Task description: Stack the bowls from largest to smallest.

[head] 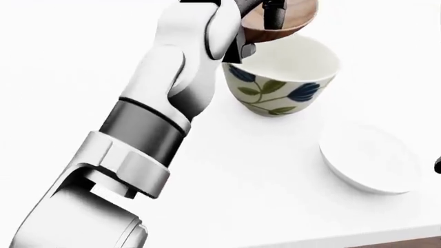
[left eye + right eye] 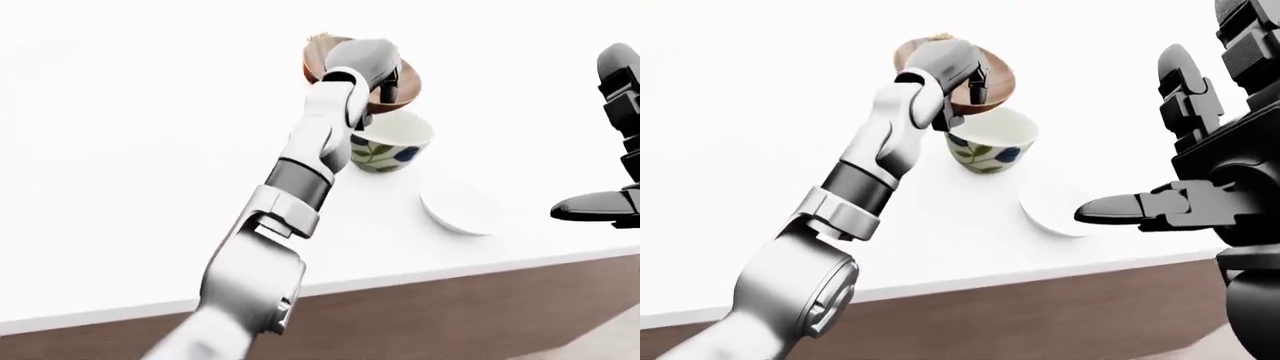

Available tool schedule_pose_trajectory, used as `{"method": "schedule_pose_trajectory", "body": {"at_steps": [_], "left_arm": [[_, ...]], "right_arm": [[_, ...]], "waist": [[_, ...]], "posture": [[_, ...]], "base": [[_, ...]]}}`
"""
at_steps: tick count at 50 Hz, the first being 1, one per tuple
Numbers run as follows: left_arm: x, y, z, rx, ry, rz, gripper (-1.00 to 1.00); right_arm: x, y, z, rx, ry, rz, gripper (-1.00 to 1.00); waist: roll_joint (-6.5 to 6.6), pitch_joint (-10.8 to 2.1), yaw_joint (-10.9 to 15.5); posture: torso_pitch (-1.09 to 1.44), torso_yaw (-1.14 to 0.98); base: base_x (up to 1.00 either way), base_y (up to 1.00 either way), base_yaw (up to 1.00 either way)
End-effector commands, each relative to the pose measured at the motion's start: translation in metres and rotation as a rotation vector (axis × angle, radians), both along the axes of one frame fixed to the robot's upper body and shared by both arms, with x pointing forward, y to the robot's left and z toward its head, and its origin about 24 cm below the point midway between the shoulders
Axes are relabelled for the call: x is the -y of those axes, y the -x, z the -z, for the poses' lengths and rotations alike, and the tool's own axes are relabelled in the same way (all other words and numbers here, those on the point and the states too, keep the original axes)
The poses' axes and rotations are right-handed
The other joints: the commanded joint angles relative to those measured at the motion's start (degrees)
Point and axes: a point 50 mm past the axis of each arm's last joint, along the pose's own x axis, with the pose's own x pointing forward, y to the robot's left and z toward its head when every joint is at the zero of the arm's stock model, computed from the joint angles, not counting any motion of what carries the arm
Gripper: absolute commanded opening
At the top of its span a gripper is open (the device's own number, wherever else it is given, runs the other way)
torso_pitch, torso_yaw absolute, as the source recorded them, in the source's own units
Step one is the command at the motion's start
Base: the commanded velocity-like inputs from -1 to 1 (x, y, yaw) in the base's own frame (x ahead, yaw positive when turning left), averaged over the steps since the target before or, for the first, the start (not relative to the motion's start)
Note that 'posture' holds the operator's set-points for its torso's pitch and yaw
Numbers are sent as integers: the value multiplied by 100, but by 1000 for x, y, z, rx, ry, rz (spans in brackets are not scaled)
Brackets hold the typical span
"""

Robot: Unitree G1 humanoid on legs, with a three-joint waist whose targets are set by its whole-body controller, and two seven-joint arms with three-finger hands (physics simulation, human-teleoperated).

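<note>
Wooden bowl (image 2: pixel 395 81) is pinched by our left hand (image 2: pixel 958 77): dark fingers (image 1: pixel 273 11) hook over its rim, one inside the wall, and it looks lifted clear of the white counter (image 2: pixel 150 187). Just below those fingers sits the floral bowl (image 1: pixel 281 82), upright and open, with the wooden bowl's underside overlapping its far rim in the head view; we can't tell whether they touch. Small white bowl (image 1: pixel 370 164) lies well off toward our right hand (image 2: pixel 1180 180), which hangs spread and empty above the counter edge, one finger pointing toward it. Our read: we're carrying the wooden bowl, but its placing depends on size ranking. It looks wider than the floral bowl, but it likely belongs on top. We'd set it down on the floral bowl, keep it level, release only once the base rests flat, then pull the inside finger straight up so the rim doesn't tip.
</note>
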Motion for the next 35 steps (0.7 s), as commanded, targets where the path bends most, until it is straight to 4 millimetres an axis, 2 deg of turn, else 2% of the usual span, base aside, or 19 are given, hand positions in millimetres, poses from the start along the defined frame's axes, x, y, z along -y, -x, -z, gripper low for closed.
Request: {"method": "schedule_pose_trajectory", "body": {"at_steps": [1,10,22,35], "left_arm": [[8,7,-26,118,33,30,-100],[27,10,-23,127,35,83,-100],[31,11,-22,125,39,98,-100],[39,14,-9,95,26,120,-78]], "right_arm": [[3,4,-7,51,17,13,100],[5,4,1,40,19,14,100],[2,3,4,36,18,9,100],[1,1,6,33,11,3,100]], "waist": [[-35,-90,4],[-34,-125,-27],[-16,-189,-54],[-18,-243,-57]], "posture": [[-27,0],[-27,0],[-27,0],[-27,0]], "base": [[0,0,0],[0,0,0],[0,0,0],[0,0,0]]}}
